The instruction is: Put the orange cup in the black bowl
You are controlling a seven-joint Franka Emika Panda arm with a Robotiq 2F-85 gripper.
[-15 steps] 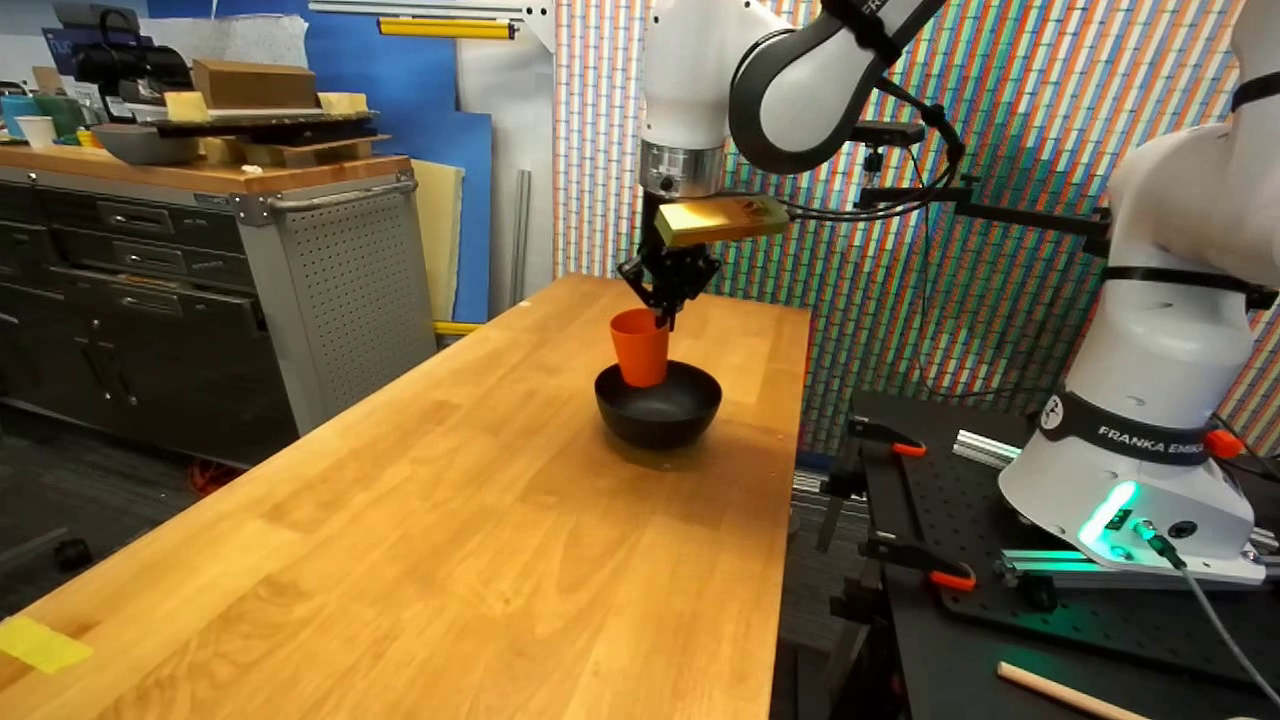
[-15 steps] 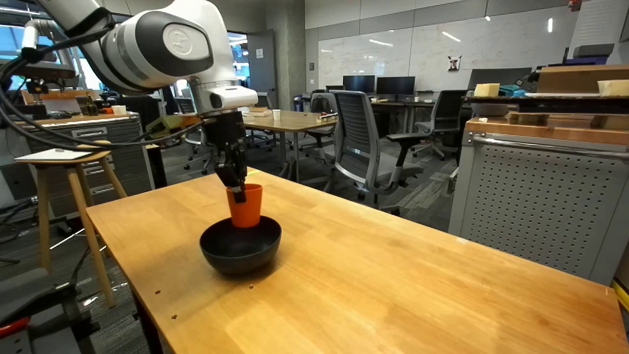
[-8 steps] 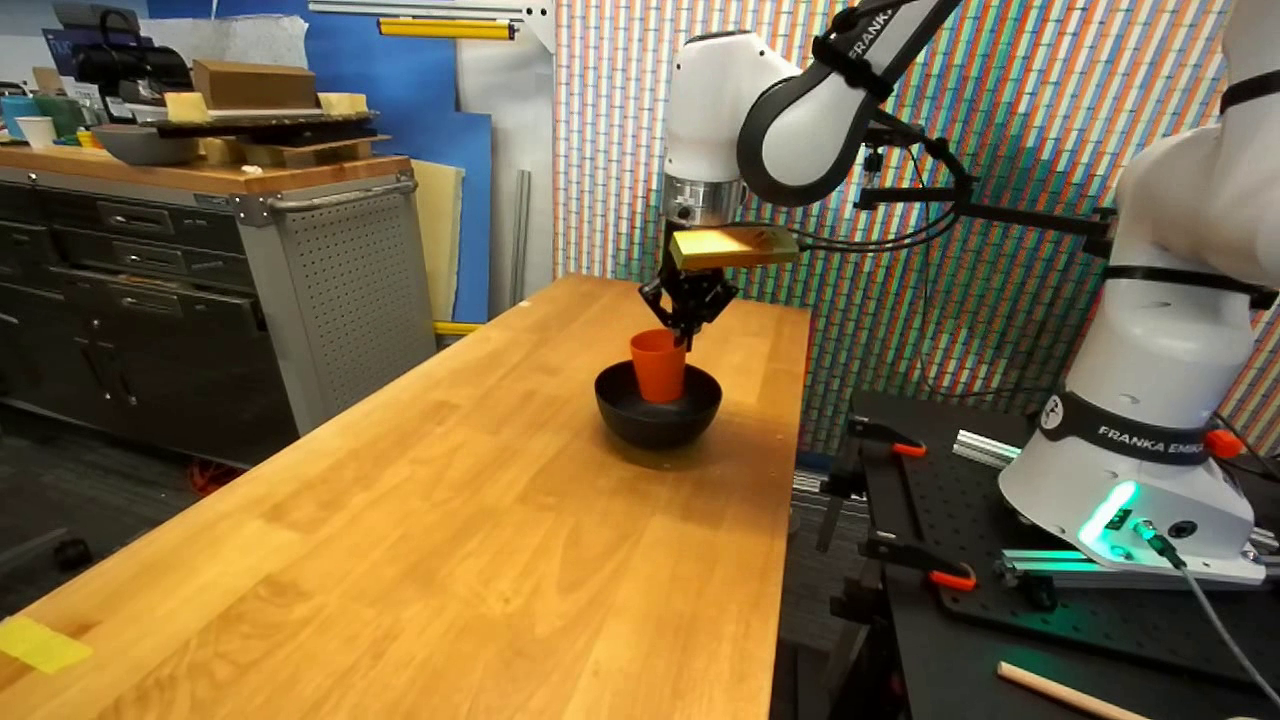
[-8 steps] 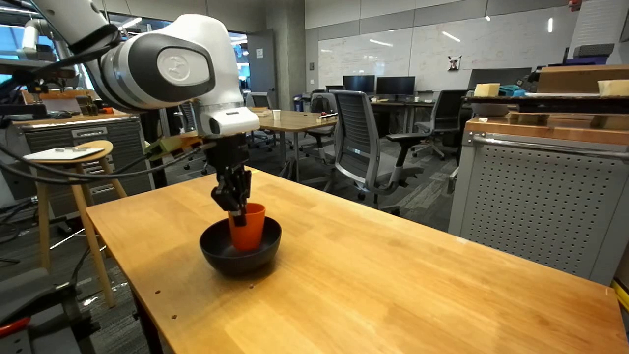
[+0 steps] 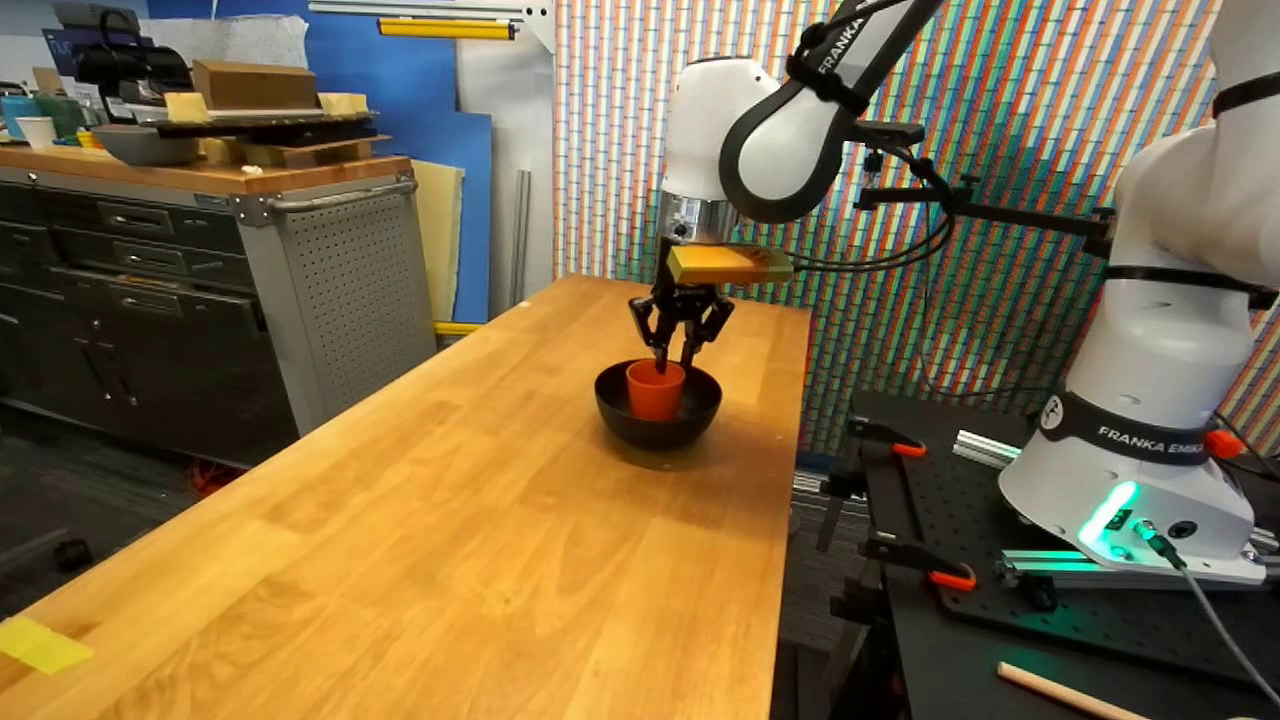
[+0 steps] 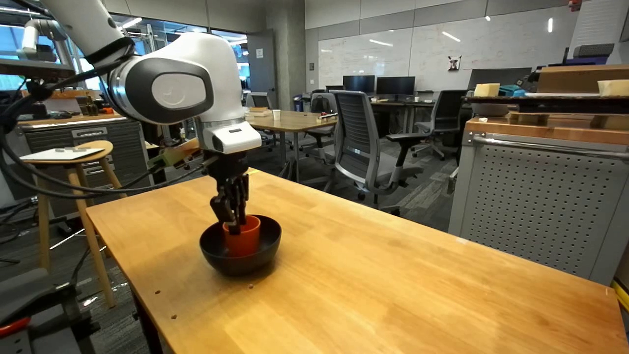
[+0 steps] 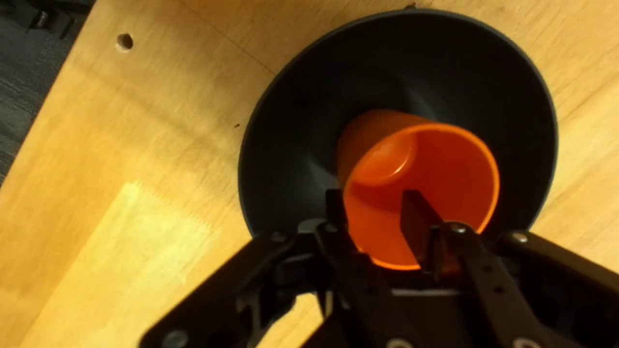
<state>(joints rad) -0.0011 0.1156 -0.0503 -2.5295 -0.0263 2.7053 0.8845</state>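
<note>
The orange cup (image 5: 656, 398) stands inside the black bowl (image 5: 660, 434) in both exterior views, where the cup (image 6: 243, 244) and bowl (image 6: 241, 266) also show. The bowl rests on the wooden table. My gripper (image 5: 675, 364) is above the cup, pointing down, its fingers spread apart. In the wrist view, the gripper (image 7: 375, 205) has one finger outside the cup's rim and one over the cup's opening, with a gap between them. The cup (image 7: 449, 164) looks slightly off centre in the bowl (image 7: 290, 125). Whether the outer finger touches the cup wall cannot be told.
The wooden table (image 5: 450, 540) has yellow tape (image 5: 42, 644) at a corner. The robot base stands on a black bench (image 5: 920, 600) beside it. A grey cabinet (image 5: 350, 270) and an office chair (image 6: 363, 142) stand beyond the table.
The gripper has come down with the cup from above the bowl. The cup now sits deeper inside the bowl, and the fingers have opened apart.
</note>
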